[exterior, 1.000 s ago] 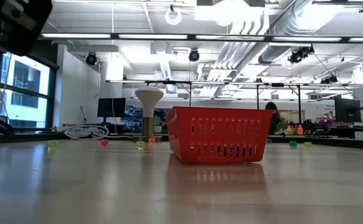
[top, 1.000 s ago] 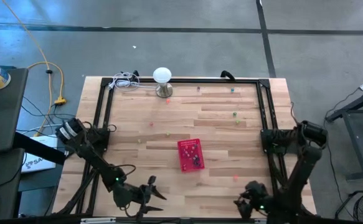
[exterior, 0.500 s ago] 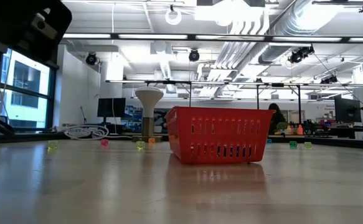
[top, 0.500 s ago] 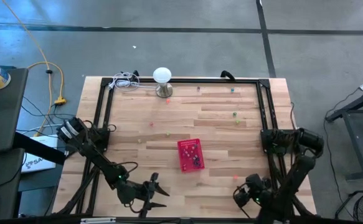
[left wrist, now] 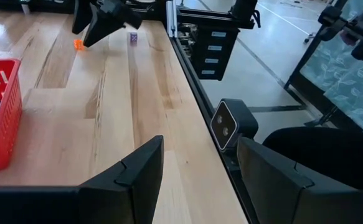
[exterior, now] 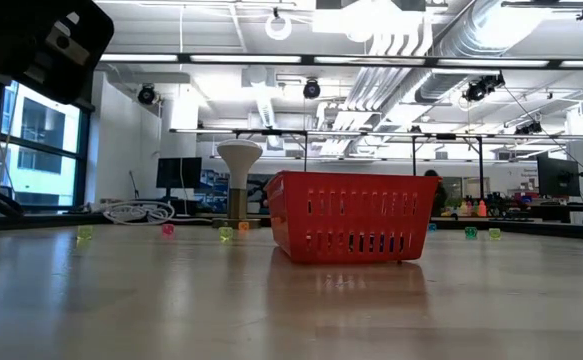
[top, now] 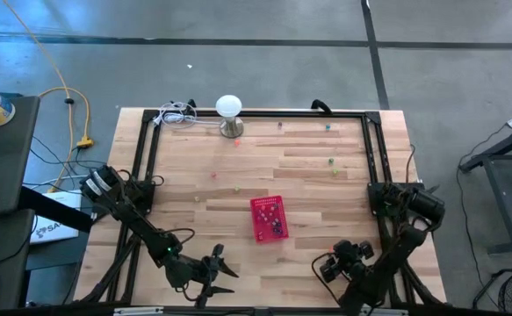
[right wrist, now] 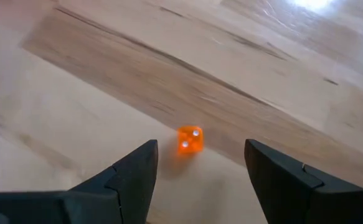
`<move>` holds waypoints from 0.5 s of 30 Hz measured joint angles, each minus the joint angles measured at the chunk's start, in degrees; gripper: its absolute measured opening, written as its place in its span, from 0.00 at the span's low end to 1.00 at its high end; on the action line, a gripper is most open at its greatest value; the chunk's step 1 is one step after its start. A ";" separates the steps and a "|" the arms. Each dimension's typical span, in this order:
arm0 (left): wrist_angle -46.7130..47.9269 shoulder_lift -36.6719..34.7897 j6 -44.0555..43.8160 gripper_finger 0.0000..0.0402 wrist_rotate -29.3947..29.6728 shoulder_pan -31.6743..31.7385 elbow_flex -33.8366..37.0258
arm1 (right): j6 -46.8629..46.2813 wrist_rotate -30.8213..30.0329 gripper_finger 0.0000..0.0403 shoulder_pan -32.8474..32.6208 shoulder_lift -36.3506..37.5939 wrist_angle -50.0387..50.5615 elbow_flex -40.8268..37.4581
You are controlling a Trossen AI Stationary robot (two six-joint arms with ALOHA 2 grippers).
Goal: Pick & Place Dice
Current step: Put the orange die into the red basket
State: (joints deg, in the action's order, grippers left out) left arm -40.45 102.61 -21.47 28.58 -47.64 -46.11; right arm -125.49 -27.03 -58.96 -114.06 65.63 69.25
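While the wooden table [top: 308, 167] keeps its layout unchanged from a second ago, the right arm [top: 394, 239] differs; its wrist sat at the near right corner then, and its gripper is now lower and further from the near edge, toward the far side; the left arm [top: 141, 230] holds the pose it reached half a second ago, near the near left edge.

Red basket [top: 268, 217] sits at mid-table, same spot as before, with several dice lying inside it; in the low view the basket [exterior: 352, 215] stands upright, with the white lamp [exterior: 238, 178] behind it at the far edge.

Right gripper [top: 328, 266] hangs just above the table, fingers spread wide with nothing between them; in the right wrist view the right gripper [right wrist: 200, 168] frames an orange die [right wrist: 189, 139] that lies on the wood just ahead of the fingertips, untouched; the same orange die [top: 331, 249] shows just beyond the claw from above.

Left gripper [top: 218, 268] is likewise spread wide and empty; the left wrist view shows bare wood between its fingers [left wrist: 141, 174].

Loose dice remain scattered over the far half of the table, e.g. a green one [top: 332, 161] toward the far right and a pink one [exterior: 168, 229] left of the lamp; none has shifted.
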 joint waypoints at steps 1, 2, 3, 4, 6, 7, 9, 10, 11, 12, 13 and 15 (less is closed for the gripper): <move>0.01 0.00 0.00 0.49 0.00 0.00 0.00 | 0.09 0.49 0.57 0.24 -0.24 -0.06 0.00; 0.01 0.00 0.00 0.49 0.00 0.00 0.00 | 0.26 0.90 0.57 0.33 -0.36 -0.22 0.00; 0.03 0.00 0.00 0.49 0.00 0.00 0.00 | 0.41 1.19 0.57 0.42 -0.48 -0.49 0.00; 0.14 0.00 0.00 0.49 0.00 0.00 0.00 | 0.44 1.55 0.57 0.60 -0.51 -0.69 0.00; 0.37 0.00 0.00 0.49 -0.02 0.00 0.00 | 0.46 1.73 0.57 0.61 -0.52 -0.90 0.00; 0.37 0.02 0.00 0.49 -0.04 0.00 0.00 | 0.63 1.73 0.57 0.61 -0.52 -1.11 0.00; 0.37 0.02 0.00 0.49 -0.04 0.00 0.00 | 1.03 1.48 0.57 0.61 -0.52 -1.39 0.00; 0.37 0.02 0.00 0.49 -0.04 0.00 0.00 | 1.07 1.31 0.57 0.61 -0.52 -1.35 0.00; 0.36 0.02 0.00 0.49 -0.04 0.00 0.00 | 1.07 0.95 0.57 0.61 -0.52 -1.34 0.00; 0.35 0.02 0.00 0.49 -0.04 0.00 0.00 | 1.07 0.50 0.57 0.61 -0.52 -1.35 0.00; 0.37 0.02 0.00 0.49 -0.05 0.00 0.00 | 1.09 -0.05 0.57 0.61 -0.52 -1.33 0.00; 0.39 0.02 0.01 0.49 -0.09 0.00 0.00 | 1.27 -1.04 0.57 0.61 -0.52 -1.26 0.00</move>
State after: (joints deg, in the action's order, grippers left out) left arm -40.05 102.63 -21.46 28.49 -47.64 -46.11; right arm -124.22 -28.07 -58.35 -114.59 64.37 69.25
